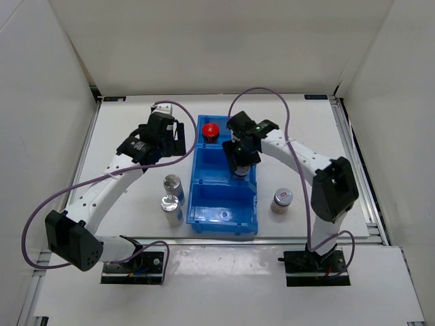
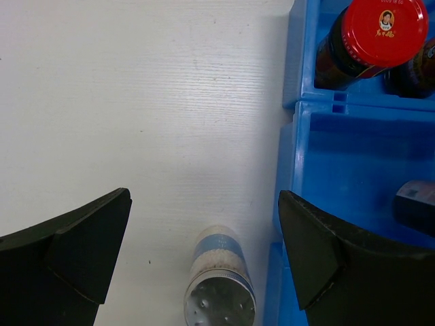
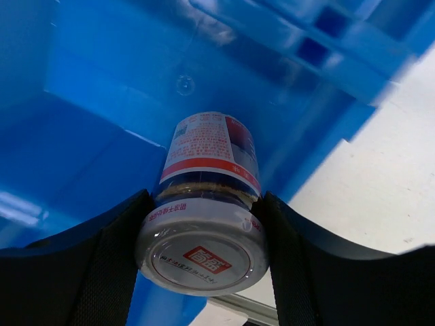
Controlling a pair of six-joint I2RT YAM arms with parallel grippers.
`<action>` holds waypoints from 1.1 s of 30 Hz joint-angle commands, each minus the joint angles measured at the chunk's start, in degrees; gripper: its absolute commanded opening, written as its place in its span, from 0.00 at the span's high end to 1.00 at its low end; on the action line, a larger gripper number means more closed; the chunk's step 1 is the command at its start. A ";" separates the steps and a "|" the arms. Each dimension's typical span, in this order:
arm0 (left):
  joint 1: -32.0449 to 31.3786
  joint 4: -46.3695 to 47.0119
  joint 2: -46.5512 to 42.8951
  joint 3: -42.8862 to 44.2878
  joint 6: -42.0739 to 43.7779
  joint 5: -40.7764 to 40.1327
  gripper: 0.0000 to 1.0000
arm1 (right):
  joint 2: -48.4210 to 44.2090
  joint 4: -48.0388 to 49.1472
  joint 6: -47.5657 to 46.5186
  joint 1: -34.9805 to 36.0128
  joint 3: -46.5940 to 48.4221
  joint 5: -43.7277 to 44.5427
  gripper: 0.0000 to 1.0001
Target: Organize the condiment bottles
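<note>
My right gripper (image 3: 204, 234) is shut on a short grey-lidded bottle (image 3: 207, 204) with a white-red label. It holds the bottle upright inside the middle compartment of the blue bin (image 1: 192, 183). A red-capped dark bottle (image 1: 210, 130) stands in the far compartment, and a second dark bottle (image 2: 414, 71) shows partly beside it. My left gripper (image 2: 204, 204) hangs open over the table left of the bin, with nothing between its fingers. Two silver-capped, blue-labelled bottles (image 1: 170, 184) (image 1: 170, 205) stand left of the bin; one such bottle (image 2: 219, 285) lies below the left jaws.
Another grey-lidded bottle (image 1: 281, 200) stands on the table right of the bin. The bin's near compartment (image 1: 224, 204) holds no bottle. White walls enclose the table on three sides. The bin wall (image 2: 289, 170) runs close beside my left gripper's right finger.
</note>
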 commanded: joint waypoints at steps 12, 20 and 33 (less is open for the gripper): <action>-0.14 0.42 -3.50 -1.81 0.15 -2.87 0.00 | 4.42 -1.33 -1.82 2.19 7.48 7.92 0.11; -0.14 0.42 -2.98 -1.81 -0.38 -2.26 0.00 | -8.48 -5.39 1.07 1.59 8.38 19.08 0.00; -0.14 0.42 -2.98 -4.00 -1.43 -0.50 0.00 | -35.22 -9.08 9.69 -4.48 -28.89 10.66 0.00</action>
